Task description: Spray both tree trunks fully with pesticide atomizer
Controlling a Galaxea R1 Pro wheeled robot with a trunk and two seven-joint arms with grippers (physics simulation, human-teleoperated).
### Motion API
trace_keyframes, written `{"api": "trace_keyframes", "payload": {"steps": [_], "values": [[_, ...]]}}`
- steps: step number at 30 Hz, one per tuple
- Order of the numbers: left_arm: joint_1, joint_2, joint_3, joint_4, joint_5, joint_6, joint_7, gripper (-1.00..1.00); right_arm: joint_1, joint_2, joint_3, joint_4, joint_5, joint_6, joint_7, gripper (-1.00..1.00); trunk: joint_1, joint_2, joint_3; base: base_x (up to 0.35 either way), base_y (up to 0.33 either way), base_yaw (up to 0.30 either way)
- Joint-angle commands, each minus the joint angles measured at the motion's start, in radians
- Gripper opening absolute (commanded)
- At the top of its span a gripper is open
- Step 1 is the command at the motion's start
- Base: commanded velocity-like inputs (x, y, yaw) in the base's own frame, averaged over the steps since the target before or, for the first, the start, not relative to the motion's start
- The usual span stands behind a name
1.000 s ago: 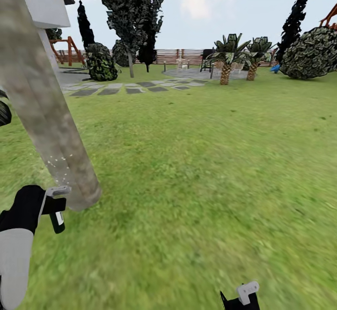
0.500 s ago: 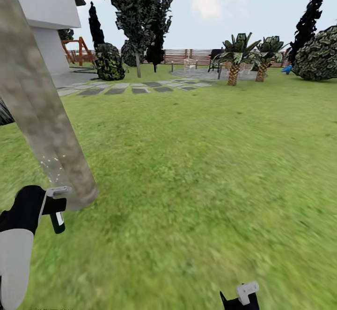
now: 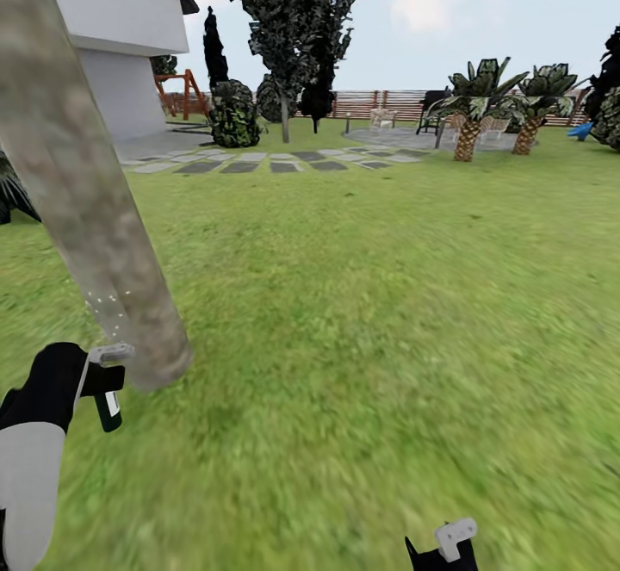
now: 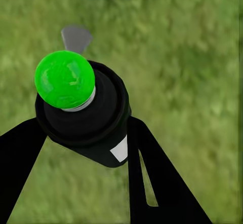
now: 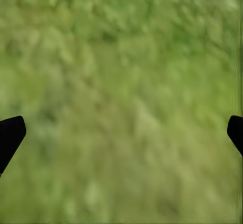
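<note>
A thick, mottled grey-beige tree trunk (image 3: 95, 218) leans across the left of the head view, its base in the grass. My left gripper (image 3: 96, 379) is just in front of that base, shut on the pesticide atomizer (image 3: 108, 403), a dark bottle with a white label and a grey nozzle pointing at the trunk. Fine white droplets (image 3: 108, 304) hang against the bark above the nozzle. The left wrist view has the atomizer (image 4: 91, 117) with a bright green cap between my black fingers (image 4: 152, 183). My right gripper (image 3: 441, 552) hangs low and open over grass, fingertips (image 5: 10, 133) wide apart.
Open lawn (image 3: 387, 313) stretches ahead and right. A white house (image 3: 120, 46) stands back left by grey stepping stones (image 3: 258, 162). Another tall dark-leaved tree (image 3: 288, 28), short palms (image 3: 469, 114) on a paved circle, and a slatted wooden fence (image 3: 387, 102) lie far back.
The whole view has swung left, so the house, trees and palms sit further right in the picture. Both arms keep their places, and the atomizer stays aimed at the trunk.
</note>
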Motion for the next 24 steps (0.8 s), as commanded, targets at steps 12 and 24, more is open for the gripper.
{"api": "trace_keyframes", "payload": {"steps": [12, 24], "values": [[0.004, -0.002, -0.002, 0.020, -0.011, 0.000, -0.010, -1.00, 0.000, 0.002, -0.009, 0.000, 0.001, -0.003, 0.008, 1.00, 0.000, 0.000, -0.001, 0.039, -0.020, 0.069], [0.005, -0.007, -0.004, 0.063, -0.007, -0.023, -0.012, -1.00, 0.000, 0.001, -0.009, 0.000, 0.001, -0.003, 0.008, 1.00, 0.000, 0.000, -0.001, 0.030, -0.020, 0.275]]}}
